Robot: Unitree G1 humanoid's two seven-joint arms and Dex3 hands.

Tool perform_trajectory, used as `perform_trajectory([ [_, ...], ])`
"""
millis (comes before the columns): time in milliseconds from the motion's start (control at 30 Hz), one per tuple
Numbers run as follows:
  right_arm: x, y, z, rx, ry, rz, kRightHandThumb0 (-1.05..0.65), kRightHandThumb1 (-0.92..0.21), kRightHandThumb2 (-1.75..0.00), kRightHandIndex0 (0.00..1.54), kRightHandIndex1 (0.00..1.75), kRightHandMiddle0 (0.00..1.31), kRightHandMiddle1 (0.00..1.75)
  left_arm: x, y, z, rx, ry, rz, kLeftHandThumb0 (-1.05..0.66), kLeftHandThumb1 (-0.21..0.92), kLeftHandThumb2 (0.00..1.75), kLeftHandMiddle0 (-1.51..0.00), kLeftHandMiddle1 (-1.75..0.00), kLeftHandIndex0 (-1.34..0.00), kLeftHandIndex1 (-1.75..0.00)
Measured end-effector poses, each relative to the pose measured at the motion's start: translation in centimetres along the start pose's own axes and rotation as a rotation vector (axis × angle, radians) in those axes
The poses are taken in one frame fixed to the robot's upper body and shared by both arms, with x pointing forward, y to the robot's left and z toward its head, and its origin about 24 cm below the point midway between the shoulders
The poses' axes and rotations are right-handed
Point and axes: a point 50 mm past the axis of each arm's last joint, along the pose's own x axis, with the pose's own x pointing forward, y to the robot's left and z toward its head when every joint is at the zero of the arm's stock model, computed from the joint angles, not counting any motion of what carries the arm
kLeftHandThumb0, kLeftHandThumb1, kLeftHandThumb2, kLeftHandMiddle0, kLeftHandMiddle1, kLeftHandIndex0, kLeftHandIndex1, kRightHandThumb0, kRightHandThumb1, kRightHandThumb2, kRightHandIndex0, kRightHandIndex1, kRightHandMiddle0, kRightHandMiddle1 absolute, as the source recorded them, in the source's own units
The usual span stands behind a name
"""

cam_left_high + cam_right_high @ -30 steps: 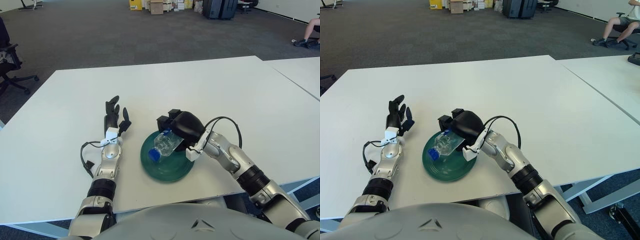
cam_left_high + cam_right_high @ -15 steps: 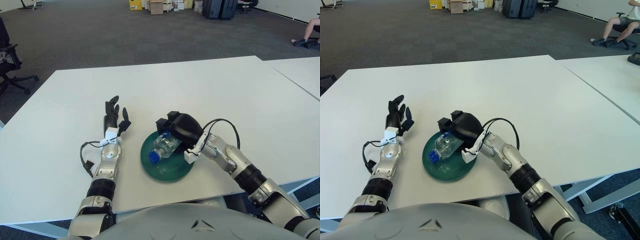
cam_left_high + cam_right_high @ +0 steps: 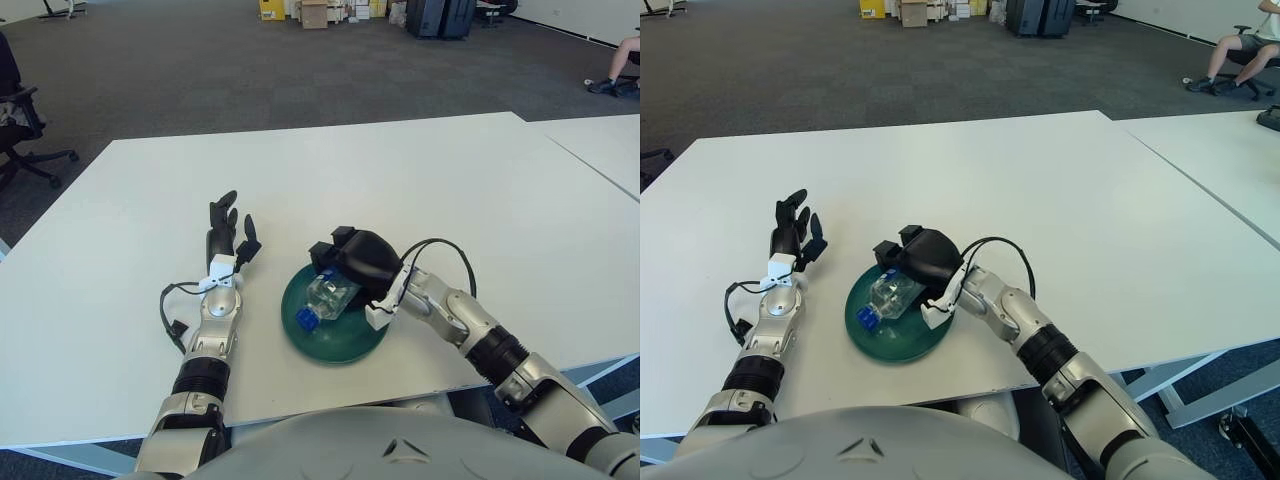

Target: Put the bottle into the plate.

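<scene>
Fingers (image 3: pixel 325 250) of the right hand (image 3: pixel 355 260) curled over the clear bottle (image 3: pixel 325 298), lying on its side beneath them with its blue cap (image 3: pixel 305 319) toward the robot, inside the green plate (image 3: pixel 345 340) on the white table (image 3: pixel 400 180); farther left, left hand (image 3: pixel 228 232) with fingers spread, beside the plate.

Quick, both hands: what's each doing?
Left hand: open, holding nothing, left of the plate.
Right hand: shut on the bottle, over the plate.

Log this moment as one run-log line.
right hand: shut on bottle | bottle: over green plate, cap toward robot | left hand: open, left of plate
</scene>
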Motion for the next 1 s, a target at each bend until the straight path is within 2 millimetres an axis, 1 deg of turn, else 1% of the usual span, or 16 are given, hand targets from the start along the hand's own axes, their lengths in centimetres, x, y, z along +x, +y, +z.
perform_trajectory([
  [600,-0.05,0.97,0.25,0.011,-0.010,0.043,0.00,-0.15,-1.50,0.76,1.69,0.51,1.75,-0.07,-0.20,0.08,-0.008,-0.002,-0.006,-0.75,0.92,0.84,-0.37,0.00,0.00,-0.76],
  [1000,0.04,0.95,0.32,0.002,-0.018,0.046,0.00,-0.13,-1.53,0.76,1.72,0.52,1.75,-0.09,-0.25,0.07,0.001,-0.002,-0.002,-0.76,0.92,0.86,-0.38,-0.01,0.00,-0.78],
])
